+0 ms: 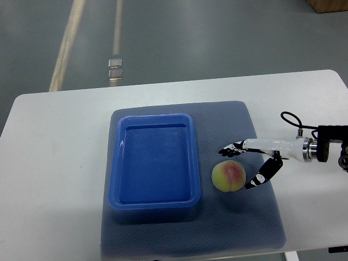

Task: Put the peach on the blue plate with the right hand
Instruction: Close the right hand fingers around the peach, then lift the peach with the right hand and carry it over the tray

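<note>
While the right hand hangs released, fingers spread on either side of the peach just beyond its fingertips on the grey mat, a shallow closure could nudge the round fruit rolling toward the blue plate farther on, ungrasped

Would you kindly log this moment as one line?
right hand: open, beside peach | peach: on mat, ungrasped | blue plate: empty

A lab or workshop — white table on taped (grey) floor.
</note>
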